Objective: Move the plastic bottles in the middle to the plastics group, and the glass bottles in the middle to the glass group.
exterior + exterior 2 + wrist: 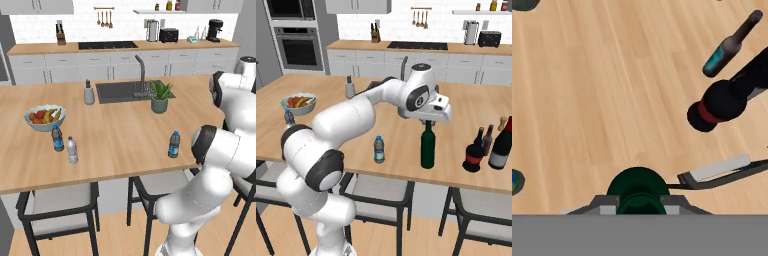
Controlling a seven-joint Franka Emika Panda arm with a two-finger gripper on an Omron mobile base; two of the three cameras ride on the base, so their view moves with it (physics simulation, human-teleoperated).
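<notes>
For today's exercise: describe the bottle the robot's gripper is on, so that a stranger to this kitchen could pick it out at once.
Start at the long wooden island counter, near its front edge. There the gripper grips the neck of a tall dark green wine bottle. It is slimmer than the squat black bottle with a red band and far taller than the small blue-labelled water bottle.

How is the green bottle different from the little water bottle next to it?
The green bottle is tall, slim and dark; the little water bottle is short and clear with a blue label. The pincer is closed around the green bottle's neck, while the water bottle stands free. The green bottle is nearer the dark bottles on the right. Both stand upright on the wooden counter.
</notes>
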